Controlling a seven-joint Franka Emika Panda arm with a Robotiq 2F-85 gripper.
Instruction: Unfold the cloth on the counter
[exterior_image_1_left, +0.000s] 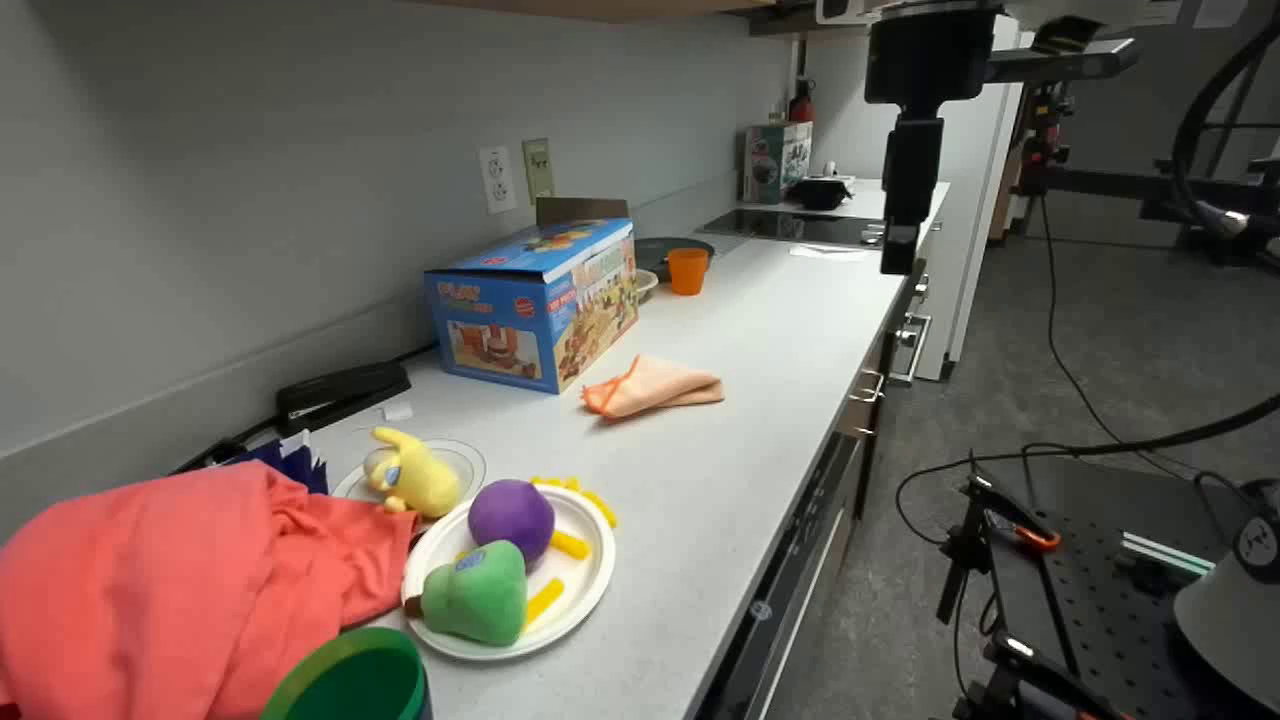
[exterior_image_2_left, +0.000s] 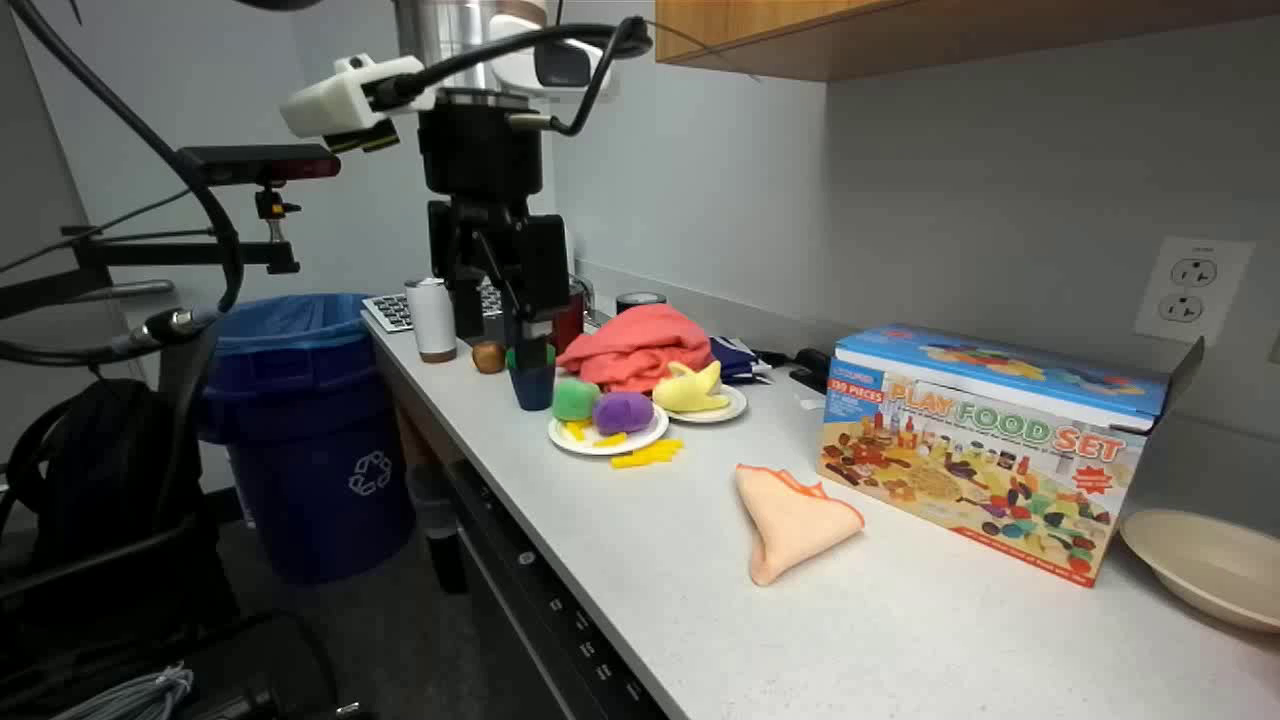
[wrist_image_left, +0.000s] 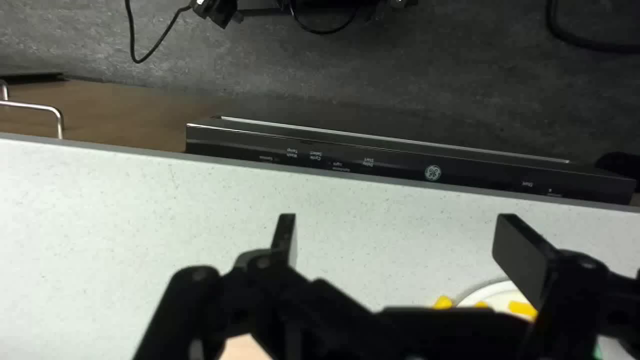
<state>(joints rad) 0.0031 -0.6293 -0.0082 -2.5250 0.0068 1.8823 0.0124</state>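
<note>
Cloth (exterior_image_2_left: 797, 528) in folds, gripper (wrist_image_left: 395, 235) unladen

From where I stand, the cloth rests as a loose wedge on the counter (exterior_image_2_left: 655, 570), just beside the blue toy-food box (exterior_image_2_left: 980, 470) but apart from it. Note the orange hem (exterior_image_1_left: 605, 398) turned toward the box and the narrow tip (exterior_image_2_left: 765, 574) toward the counter's front edge (wrist_image_left: 150, 152); the number of layers cannot be told. A white plate (exterior_image_1_left: 585, 587), bearing a purple plush toy (exterior_image_1_left: 511, 520) and a green plush pear (exterior_image_1_left: 476, 597), and a coral-red bundle (exterior_image_1_left: 190, 590) sit farther along, an arrangement that presumably reserves space for spreading. The gripper hangs in the air, pointing down, its jaws spread wide with nothing between them, well apart from the cloth. Such a stance suits an approach, and unfolding appears not yet begun. The orange hem, where edges of fabric lie exposed, seems the best purchase: a shallow pinch may free one layer, whereas a deep bite could lift the whole wedge.
</note>
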